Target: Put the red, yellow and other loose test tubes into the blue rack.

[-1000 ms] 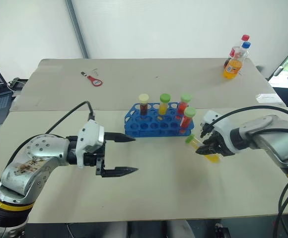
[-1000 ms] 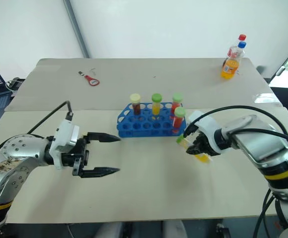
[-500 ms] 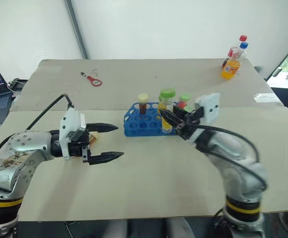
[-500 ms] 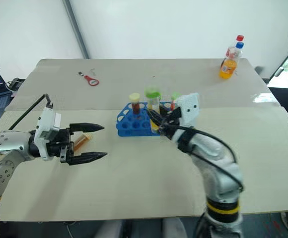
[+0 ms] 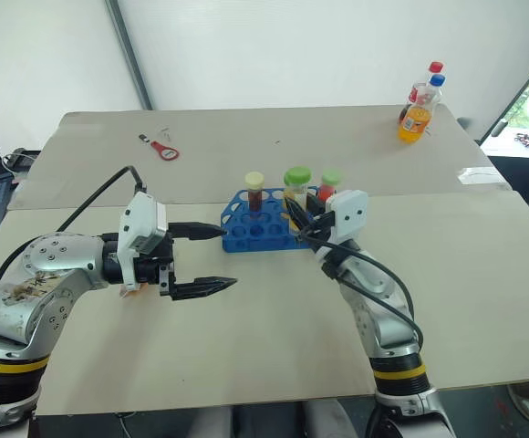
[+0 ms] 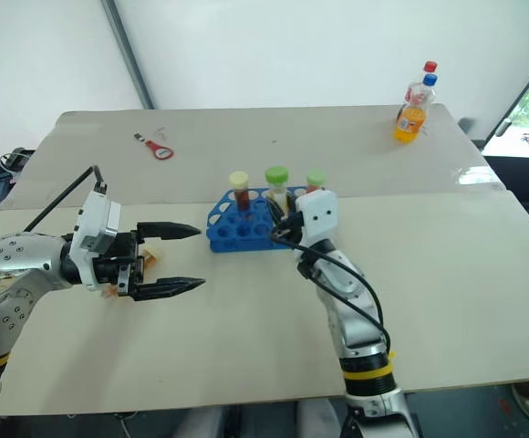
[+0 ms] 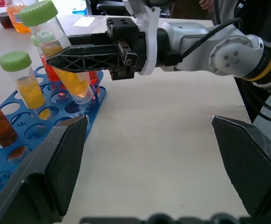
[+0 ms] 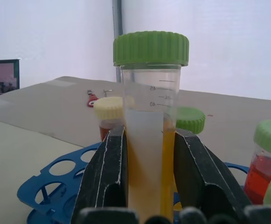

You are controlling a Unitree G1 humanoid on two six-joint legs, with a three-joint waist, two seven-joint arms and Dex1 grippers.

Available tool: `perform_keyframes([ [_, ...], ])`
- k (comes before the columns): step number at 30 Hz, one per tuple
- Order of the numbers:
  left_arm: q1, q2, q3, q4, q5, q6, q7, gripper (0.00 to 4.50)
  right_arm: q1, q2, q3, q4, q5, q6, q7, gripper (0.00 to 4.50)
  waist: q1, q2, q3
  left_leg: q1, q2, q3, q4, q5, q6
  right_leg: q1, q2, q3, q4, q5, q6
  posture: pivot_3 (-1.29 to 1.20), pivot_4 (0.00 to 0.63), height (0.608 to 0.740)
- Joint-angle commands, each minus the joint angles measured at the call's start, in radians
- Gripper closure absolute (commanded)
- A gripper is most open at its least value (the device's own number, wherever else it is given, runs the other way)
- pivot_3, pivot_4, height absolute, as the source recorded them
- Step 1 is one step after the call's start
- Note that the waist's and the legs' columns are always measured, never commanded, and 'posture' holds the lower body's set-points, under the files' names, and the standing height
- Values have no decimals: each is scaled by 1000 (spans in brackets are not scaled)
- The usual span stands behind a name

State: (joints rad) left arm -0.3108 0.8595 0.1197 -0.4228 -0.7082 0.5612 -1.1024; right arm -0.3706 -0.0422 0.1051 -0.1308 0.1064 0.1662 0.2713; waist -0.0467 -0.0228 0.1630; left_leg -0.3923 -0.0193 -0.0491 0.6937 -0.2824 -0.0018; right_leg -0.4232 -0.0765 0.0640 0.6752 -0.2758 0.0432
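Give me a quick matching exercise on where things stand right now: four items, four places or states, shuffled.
Items:
1. yellow tube
2. cream-capped amber tube
3. left gripper
4. soda bottle

States:
A. open, holding nothing
B. far corner of the table
C. clamped in the right gripper over the blue rack
D. standing in the rack

Pairs: 1-C, 2-D, 3-A, 4-B

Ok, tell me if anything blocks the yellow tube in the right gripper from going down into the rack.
The right gripper holds the yellow tube about upright over the blue rack's middle. Nothing visible lies between the tube's tip and the holes below, though the red tubes stand close behind it.
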Motion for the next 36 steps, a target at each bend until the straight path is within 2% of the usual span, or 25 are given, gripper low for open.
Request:
perform_keyframes([
  [1, -21, 1, 8, -18, -13, 1, 2, 0, -22, 20, 5, 23, -22, -88, -24, 3534, 0, 0, 0, 0, 0, 0, 0, 0, 0, 0, 0, 0, 0, 0, 0, 0, 150, 740],
  [20, -30, 9, 9, -25, -17, 13, -12, 0, -65, 79, 11, 260, -137, -308, -154, 3537, -3, 0, 0, 2, 0, 0, 0, 0, 0, 0, 0, 0, 3, 0, 0, 0, 150, 740],
  [32, -44, 1, 4, -25, -15, 21, -2, 0, -26, 108, 6, 266, -106, -311, -166, 3537, -4, 0, 0, 2, 0, 0, 0, 0, 0, 1, 0, 0, 3, 0, 0, 0, 150, 740],
  [34, -45, -4, 3, -24, -14, 21, 4, 0, -13, 112, 0, 253, -91, -309, -159, 2463, -3, 0, 0, 2, 0, 0, 0, 0, 0, 1, 0, 0, 3, 0, 0, 0, 150, 740],
  [36, -44, -7, 5, -24, -14, 22, 12, 0, -3, 107, 0, 236, -90, -298, -153, 1782, -3, 0, 0, 2, 0, 0, 0, 0, 0, 1, 0, 0, 3, 0, 0, 0, 150, 740],
])
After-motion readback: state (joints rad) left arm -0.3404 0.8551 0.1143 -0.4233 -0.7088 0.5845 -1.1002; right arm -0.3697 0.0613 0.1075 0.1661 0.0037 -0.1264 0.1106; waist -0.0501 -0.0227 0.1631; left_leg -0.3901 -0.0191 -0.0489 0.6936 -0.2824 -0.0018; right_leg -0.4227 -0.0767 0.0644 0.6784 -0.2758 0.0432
